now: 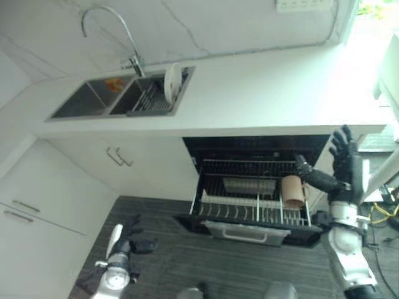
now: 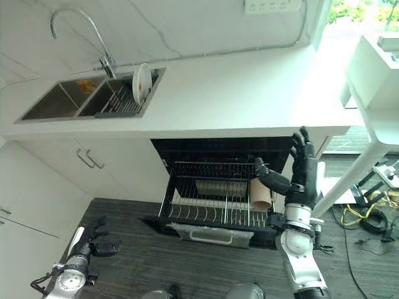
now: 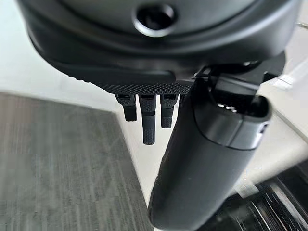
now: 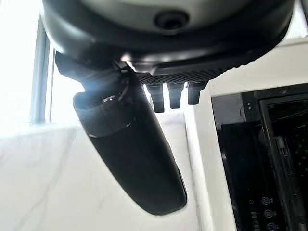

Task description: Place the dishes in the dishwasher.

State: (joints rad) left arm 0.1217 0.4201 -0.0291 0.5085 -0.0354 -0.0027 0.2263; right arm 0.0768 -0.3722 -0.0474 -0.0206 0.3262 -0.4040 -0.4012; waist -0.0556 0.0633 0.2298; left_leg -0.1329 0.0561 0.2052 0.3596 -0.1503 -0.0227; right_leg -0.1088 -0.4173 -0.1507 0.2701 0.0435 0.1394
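Note:
The dishwasher [image 1: 255, 187] under the counter stands open, its wire rack [image 1: 252, 208] pulled out. A tan mug [image 1: 292, 190] lies on its side at the rack's right end. My right hand [image 1: 343, 165] is raised just right of the mug, fingers straight and thumb [image 1: 318, 177] reaching toward it without holding it. A white plate [image 1: 173, 81] stands on edge in a drying rack in the sink [image 1: 118, 98] at the counter's far left. My left hand [image 1: 128, 243] hangs low over the floor, open and holding nothing.
A curved tap [image 1: 112, 28] rises behind the double sink. White cabinet doors with handles [image 1: 118, 157] fill the left side below the counter. A white table leg [image 2: 349, 174] and cables [image 2: 365, 215] stand to the right of the dishwasher.

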